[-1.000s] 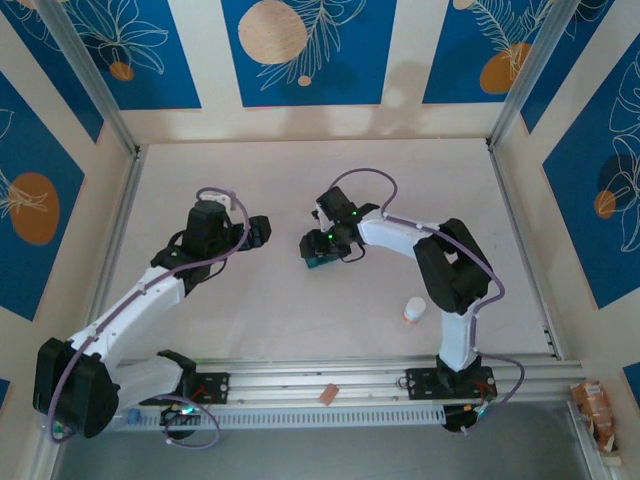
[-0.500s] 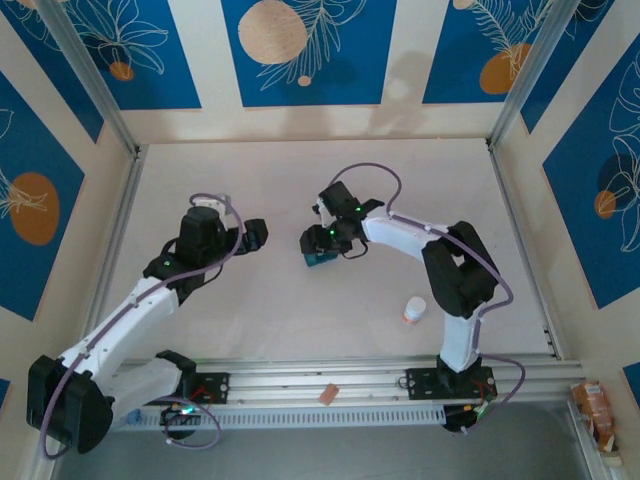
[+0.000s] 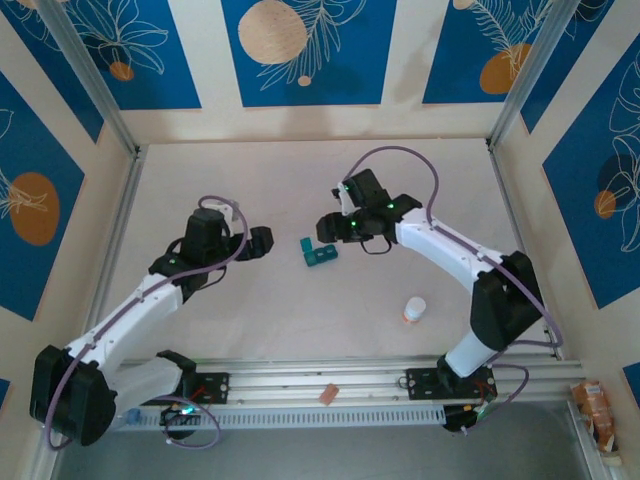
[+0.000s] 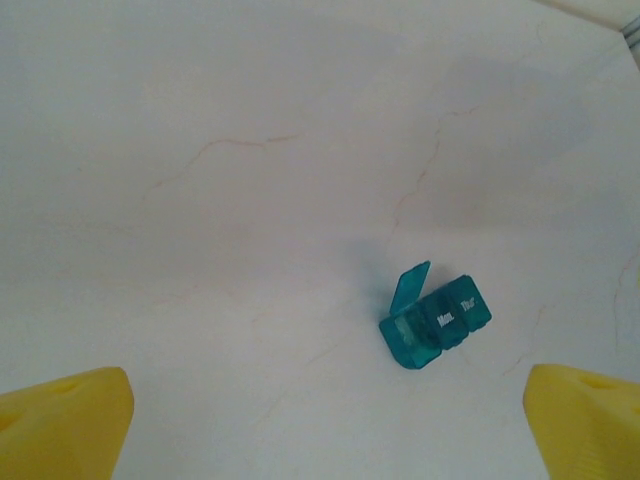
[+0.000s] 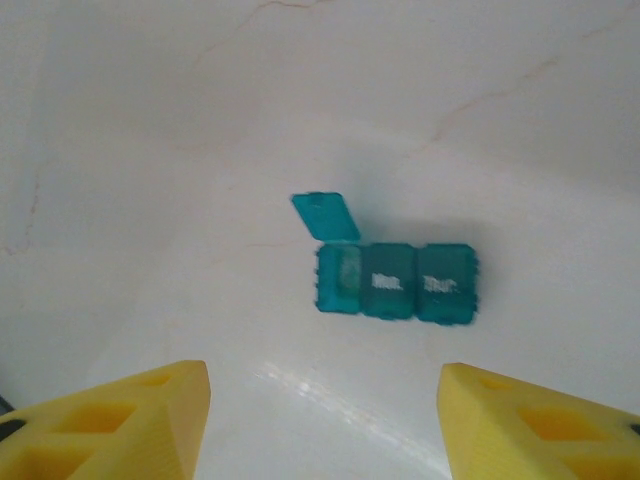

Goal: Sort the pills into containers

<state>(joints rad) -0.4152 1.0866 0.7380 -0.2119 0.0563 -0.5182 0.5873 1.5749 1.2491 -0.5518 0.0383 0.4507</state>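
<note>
Both my grippers stand open and empty; the pill box lies on the table between them with one lid up.

Top view: the teal pill box (image 3: 320,252) sits just left of frame centre on the pale table (image 3: 250,170). My left gripper (image 3: 262,241) is to its left and apart from it. My right gripper (image 3: 328,228) is just above and to the right of it. In the right wrist view my yellow fingers (image 5: 120,420) fill the bottom corners, spread with nothing between them. The box is at mid-frame, clear of both: a strip of three, left-end lid flipped up, the other two lids shut and lettered in white. Contents of the open cell: cannot tell. In the left wrist view my jaws are wide and the box is right of centre. A white bottle with an orange band (image 3: 414,310) stands lower right, well apart.
</note>
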